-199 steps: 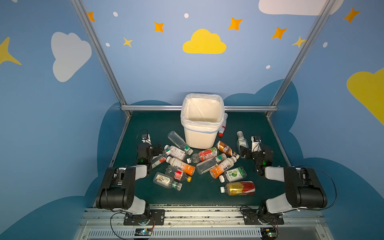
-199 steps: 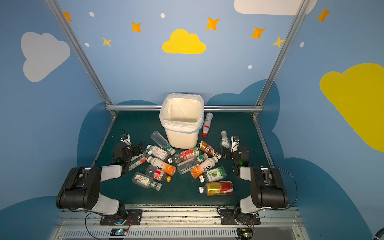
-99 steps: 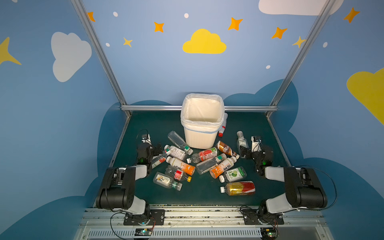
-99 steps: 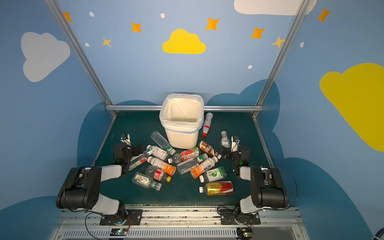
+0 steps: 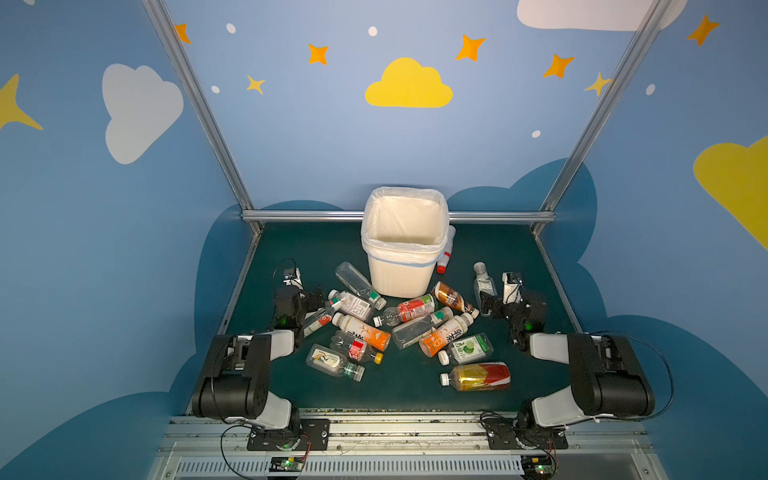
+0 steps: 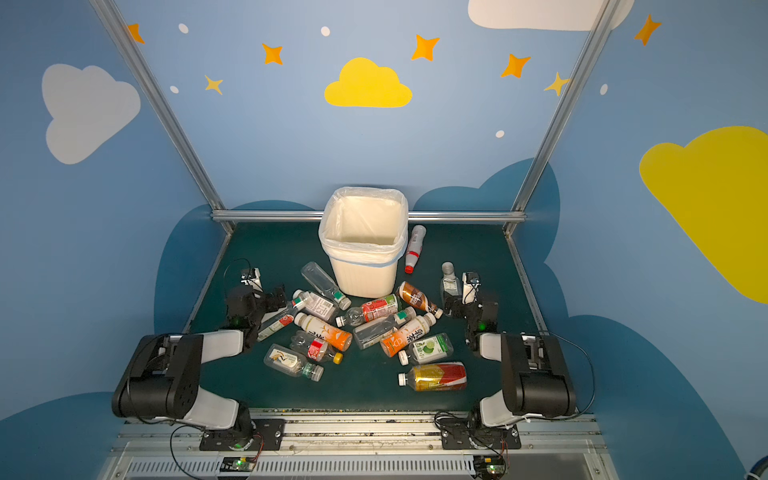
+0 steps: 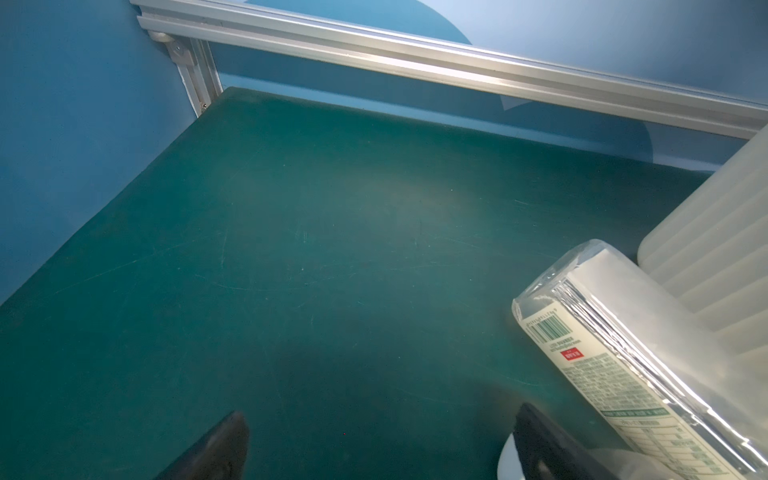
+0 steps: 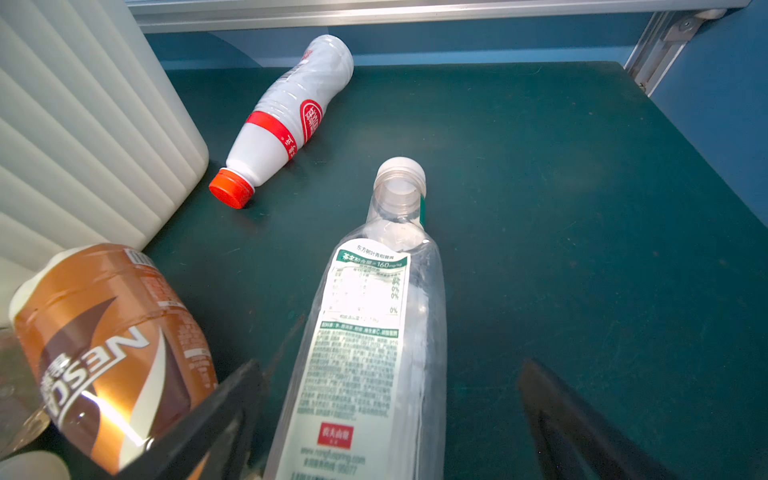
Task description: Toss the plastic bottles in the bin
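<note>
In the left wrist view the left hand [image 7: 380, 440] is spread wide over the bare green counter [image 7: 332, 228], gripping nothing; a square bottle [image 7: 623, 353] with a green-and-white label lies on its side just beside one finger, close to the ribbed wall of the bin [image 7: 715, 232].

In the right wrist view the right hand [image 8: 395, 407] is spread too; a clear bottle [image 8: 374, 332] lies between its fingers, white cap pointing away, and the fingers do not press on it; a brown bottle [image 8: 112, 353] lies outside one finger and seems to lean on it; a white bottle [image 8: 286, 120] with a red cap lies beside the bin.

In both top views the bin stands upright at the back middle of the counter; the bottles [image 5: 442, 336] lie in a loose heap in front of it; the hands sit low at the heap's left and right edges.
</note>
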`<state>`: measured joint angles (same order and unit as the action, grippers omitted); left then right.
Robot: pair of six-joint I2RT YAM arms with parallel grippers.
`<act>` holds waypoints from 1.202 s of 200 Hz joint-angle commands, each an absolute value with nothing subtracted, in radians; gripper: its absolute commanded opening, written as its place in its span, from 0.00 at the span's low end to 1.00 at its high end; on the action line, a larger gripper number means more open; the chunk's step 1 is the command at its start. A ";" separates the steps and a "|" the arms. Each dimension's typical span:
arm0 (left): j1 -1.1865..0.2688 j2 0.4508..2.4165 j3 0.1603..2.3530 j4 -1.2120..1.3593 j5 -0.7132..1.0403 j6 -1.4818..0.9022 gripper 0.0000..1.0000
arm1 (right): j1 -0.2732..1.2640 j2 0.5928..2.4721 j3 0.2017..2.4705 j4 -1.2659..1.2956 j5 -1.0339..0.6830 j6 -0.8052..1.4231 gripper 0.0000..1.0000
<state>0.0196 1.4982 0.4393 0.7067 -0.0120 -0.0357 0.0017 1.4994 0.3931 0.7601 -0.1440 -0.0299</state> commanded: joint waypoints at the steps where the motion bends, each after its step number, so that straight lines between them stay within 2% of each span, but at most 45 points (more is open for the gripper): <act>1: 0.023 1.513 0.446 0.681 -0.020 -0.024 1.00 | -0.002 1.508 0.414 0.778 -0.156 -0.025 0.97; 98: 0.023 1.511 0.444 0.683 -0.018 -0.026 1.00 | -0.002 1.507 0.413 0.780 -0.157 -0.024 0.97; 120: 0.029 1.489 0.469 0.619 -0.044 -0.045 0.98 | -0.008 1.476 0.428 0.731 -0.111 0.006 0.92; 130: 0.035 1.463 0.492 0.564 -0.062 -0.060 0.97 | -0.010 1.443 0.440 0.696 -0.102 0.019 0.86; 157: 0.044 1.376 0.477 0.510 -0.088 -0.087 0.89 | -0.017 1.333 0.494 0.463 -0.086 0.052 0.75; 184: 0.042 1.244 0.545 0.265 -0.074 -0.144 0.83 | -0.017 1.241 0.590 0.206 -0.152 0.094 0.71; 219: 0.031 1.035 0.562 0.105 -0.012 -0.286 0.83 | 0.013 1.224 0.793 -0.175 -0.231 0.134 0.70; 240: 0.017 0.943 0.635 -0.106 -0.009 -0.424 0.83 | 0.042 1.255 0.887 -0.376 -0.223 0.161 0.70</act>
<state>0.0307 1.0286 0.5606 0.1749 -0.0334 -0.2394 0.0113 1.2339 0.7940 -0.0116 -0.1883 0.1123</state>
